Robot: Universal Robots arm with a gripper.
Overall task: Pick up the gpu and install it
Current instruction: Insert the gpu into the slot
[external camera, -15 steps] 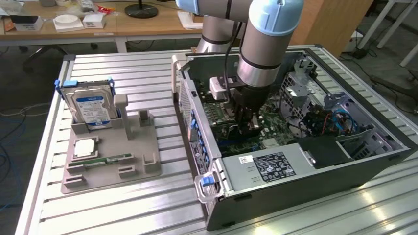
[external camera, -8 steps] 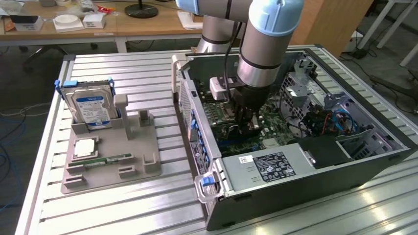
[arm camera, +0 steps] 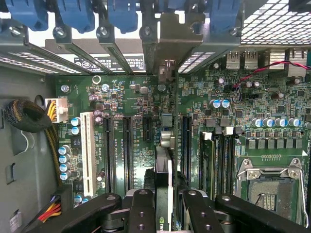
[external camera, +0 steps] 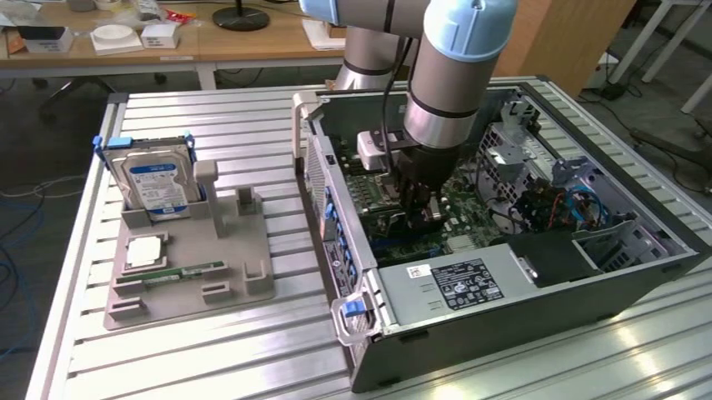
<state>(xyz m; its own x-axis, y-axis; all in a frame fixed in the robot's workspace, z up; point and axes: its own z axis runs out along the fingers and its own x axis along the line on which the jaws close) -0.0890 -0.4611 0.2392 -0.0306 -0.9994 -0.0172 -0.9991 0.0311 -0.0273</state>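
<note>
The gpu (arm camera: 164, 165) is seen edge-on in the wrist view: a thin dark card standing upright over the green motherboard (arm camera: 121, 97), its silvery metal bracket (arm camera: 176, 36) rising at the far end toward the case's rear slot openings with their blue clips (arm camera: 77, 14). It lies in line with the black expansion slots, between the white slot (arm camera: 88, 150) and the memory slots beside the empty processor socket (arm camera: 269, 187). Whether its lower edge is fully seated cannot be determined.

The gripper (arm camera: 164, 213) is closed on the gpu, its black fingers (arm camera: 141, 213) pressing the card from both sides at the near end. In the exterior view the gripper (external camera: 419, 212) reaches down inside the open computer case (external camera: 534, 325), just above the board.

The case lies on its side on a ribbed aluminium table (external camera: 223, 358). Well apart from it, toward the exterior view's left, a grey parts holder (external camera: 239, 275) carries a hard drive (external camera: 156, 187) with a blue-white label standing upright in its slot, and a slim green memory stick (external camera: 189, 272) lying low in another.

Behind the table stands a wooden desk (external camera: 256, 46) bearing white boxes (external camera: 117, 37) and a black round lamp base (external camera: 240, 17). The floor is dark, with cables trailing at both sides.
</note>
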